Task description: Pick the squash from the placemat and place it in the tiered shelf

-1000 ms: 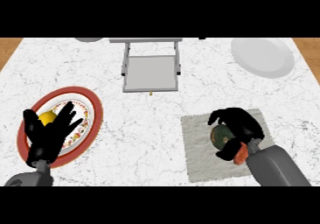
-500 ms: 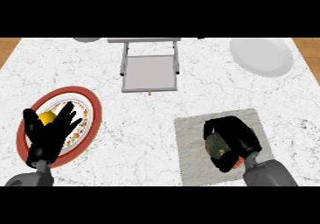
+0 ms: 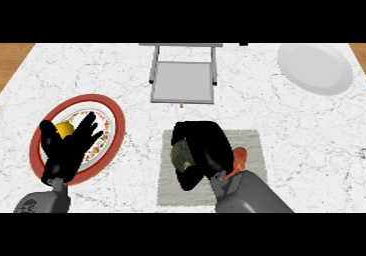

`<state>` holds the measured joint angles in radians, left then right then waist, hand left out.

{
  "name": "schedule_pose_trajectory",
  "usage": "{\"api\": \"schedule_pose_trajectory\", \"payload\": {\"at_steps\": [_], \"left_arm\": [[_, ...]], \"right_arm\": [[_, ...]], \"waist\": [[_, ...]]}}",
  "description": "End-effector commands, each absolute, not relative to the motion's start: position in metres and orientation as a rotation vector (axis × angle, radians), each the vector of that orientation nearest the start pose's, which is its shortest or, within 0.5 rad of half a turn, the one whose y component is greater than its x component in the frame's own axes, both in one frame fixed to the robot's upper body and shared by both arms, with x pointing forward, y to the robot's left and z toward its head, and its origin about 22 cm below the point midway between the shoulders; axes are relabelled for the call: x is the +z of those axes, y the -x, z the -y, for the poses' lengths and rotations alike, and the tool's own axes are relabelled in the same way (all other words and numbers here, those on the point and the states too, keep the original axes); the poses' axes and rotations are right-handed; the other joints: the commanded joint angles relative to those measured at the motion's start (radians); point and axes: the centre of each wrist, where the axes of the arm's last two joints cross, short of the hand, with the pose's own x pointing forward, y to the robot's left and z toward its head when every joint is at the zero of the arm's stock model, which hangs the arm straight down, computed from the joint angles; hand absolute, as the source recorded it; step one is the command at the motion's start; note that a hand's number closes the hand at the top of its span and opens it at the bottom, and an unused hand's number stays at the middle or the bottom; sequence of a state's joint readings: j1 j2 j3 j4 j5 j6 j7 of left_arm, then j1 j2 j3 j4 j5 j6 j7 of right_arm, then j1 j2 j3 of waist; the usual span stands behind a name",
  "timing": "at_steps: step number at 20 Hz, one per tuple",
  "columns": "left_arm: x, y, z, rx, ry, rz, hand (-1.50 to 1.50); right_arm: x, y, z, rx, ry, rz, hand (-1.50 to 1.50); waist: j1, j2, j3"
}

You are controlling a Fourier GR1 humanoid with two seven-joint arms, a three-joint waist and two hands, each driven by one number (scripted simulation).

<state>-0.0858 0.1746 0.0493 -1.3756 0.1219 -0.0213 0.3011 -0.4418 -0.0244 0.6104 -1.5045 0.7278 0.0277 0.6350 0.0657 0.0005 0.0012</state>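
Observation:
The squash [image 3: 181,153], dark green and mottled, shows at the left side of my right hand [image 3: 206,150], whose fingers are curled round it over the grey placemat [image 3: 249,137]. An orange-red thing [image 3: 238,158] peeks out at the hand's right side. The tiered shelf [image 3: 183,80], a grey metal frame with a flat tray, stands at the far middle of the counter. My left hand [image 3: 68,147] rests open, fingers up, over a red-rimmed plate [image 3: 112,125] at the left.
A yellow item [image 3: 64,130] lies on the red-rimmed plate, partly behind my left hand. A white plate [image 3: 315,67] sits at the far right. The marble counter ends in wood at the far corners.
The view has shifted, so the placemat and my right hand now show nearer the middle. The right hand has closed round the squash. The left hand has stayed still.

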Motion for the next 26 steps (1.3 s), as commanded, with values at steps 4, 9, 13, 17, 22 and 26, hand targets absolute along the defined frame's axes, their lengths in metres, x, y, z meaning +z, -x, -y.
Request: {"api": "schedule_pose_trajectory", "payload": {"at_steps": [4, 9, 13, 17, 22, 26], "left_arm": [[-0.023, -0.263, -0.279, -0.012, -0.056, 1.105, 0.0], [-0.027, -0.265, -0.263, 0.015, -0.053, 1.112, 0.0], [-0.026, -0.262, -0.266, 0.003, -0.067, 1.115, 0.0], [-0.021, -0.261, -0.291, 0.001, -0.087, 1.112, 0.0], [-0.027, -0.243, -0.291, 0.011, -0.076, 1.108, 0.0], [-0.021, -0.256, -0.294, 0.022, -0.077, 1.131, 0.0]], "right_arm": [[0.166, -0.256, -0.012, 0.834, 0.681, 1.595, 1.5], [0.24, -0.253, -0.037, 0.713, 0.765, 1.618, 1.5], [0.287, -0.269, -0.047, 0.643, 0.803, 1.632, 1.5], [0.326, -0.274, -0.055, 0.609, 0.834, 1.631, 1.5], [0.359, -0.304, -0.055, 0.516, 0.835, 1.645, 1.5], [0.371, -0.336, -0.039, 0.468, 0.85, 1.641, 1.5]], "waist": [[0.006, -0.004, -0.005], [-0.015, -0.007, -0.005], [-0.023, -0.005, -0.004], [-0.036, -0.004, -0.004], [-0.03, -0.001, -0.003], [-0.044, 0.004, -0.003]]}}
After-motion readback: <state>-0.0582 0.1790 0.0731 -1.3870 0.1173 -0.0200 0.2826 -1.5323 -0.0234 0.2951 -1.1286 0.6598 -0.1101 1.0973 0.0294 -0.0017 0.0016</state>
